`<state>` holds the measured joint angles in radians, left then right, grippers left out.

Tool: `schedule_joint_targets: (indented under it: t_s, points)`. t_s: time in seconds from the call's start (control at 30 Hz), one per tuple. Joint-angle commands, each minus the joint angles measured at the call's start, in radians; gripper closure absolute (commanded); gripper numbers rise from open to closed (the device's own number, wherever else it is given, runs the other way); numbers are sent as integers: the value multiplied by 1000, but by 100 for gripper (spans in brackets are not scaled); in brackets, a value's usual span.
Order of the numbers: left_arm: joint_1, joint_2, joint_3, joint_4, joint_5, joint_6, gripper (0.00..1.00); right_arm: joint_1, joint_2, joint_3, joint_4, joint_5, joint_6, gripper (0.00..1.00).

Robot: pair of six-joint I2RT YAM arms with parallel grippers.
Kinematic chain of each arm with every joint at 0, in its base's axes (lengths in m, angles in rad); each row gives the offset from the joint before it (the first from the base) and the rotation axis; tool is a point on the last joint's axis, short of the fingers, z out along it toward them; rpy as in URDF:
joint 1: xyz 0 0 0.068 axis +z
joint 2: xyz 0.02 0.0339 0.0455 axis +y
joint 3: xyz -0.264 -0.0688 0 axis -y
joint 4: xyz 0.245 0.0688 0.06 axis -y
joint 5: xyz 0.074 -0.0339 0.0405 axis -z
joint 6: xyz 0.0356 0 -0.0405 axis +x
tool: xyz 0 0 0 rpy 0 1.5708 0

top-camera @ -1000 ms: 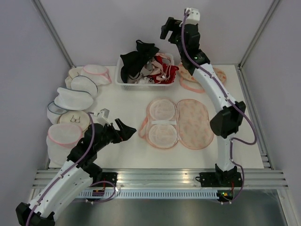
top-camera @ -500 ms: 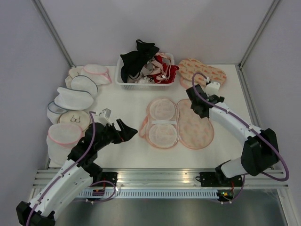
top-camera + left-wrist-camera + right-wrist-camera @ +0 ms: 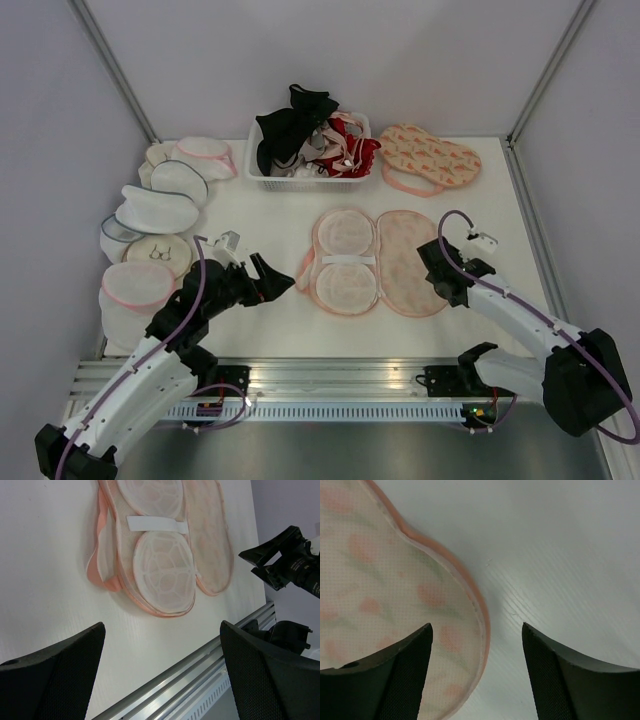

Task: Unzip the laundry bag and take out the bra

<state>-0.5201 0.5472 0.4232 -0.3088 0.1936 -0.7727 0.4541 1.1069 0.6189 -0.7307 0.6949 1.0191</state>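
The right arm has swung all the way down from above the basket [image 3: 305,182], where it was a second ago. Now the right gripper [image 3: 440,276] is hovering low over the right edge of the laundry bag [image 3: 405,262]. The left arm is pretty much sitting where it was. The bag is lying opened out flat around the middle of the table [image 3: 270,215], a bit toward the right side. Its left half is showing two pale mesh cups with a white strap [image 3: 157,524] across them, and its right half is showing the peach print. In the right wrist view the fingers [image 3: 395,680] are standing apart with nothing between them, and the bag's pink rim is running under the gap. I can't tell if they're actually touching the fabric. The left gripper [image 3: 280,281] is hanging just off the bag's left edge, spread wide and holding nothing. The bra [image 3: 285,128] is out of the bag. It's draping black over the left end of the basket at the far edge of the table, piled in with some red and pale clothes [image 3: 345,148]. A second peach pouch [image 3: 430,158] is lying by the far right corner, and a bunch of white mesh pouches [image 3: 160,212] are stacking up along the left edge.
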Motion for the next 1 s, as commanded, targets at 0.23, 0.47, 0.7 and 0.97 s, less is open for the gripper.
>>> schedule_joint_targets:
  t_s: [0.23,0.47,0.7,0.97]
  points:
    - [5,7,-3,34,13,-14,2,-23,108,-122,241,-158,32,69]
    - [5,14,-4,39,13,-16,2,-23,87,-183,264,-187,29,63]
    - [5,33,-9,53,32,-27,2,-23,56,-205,323,-238,-4,100]
    - [5,7,-8,43,20,-28,2,-20,-163,-142,294,-233,-177,100]
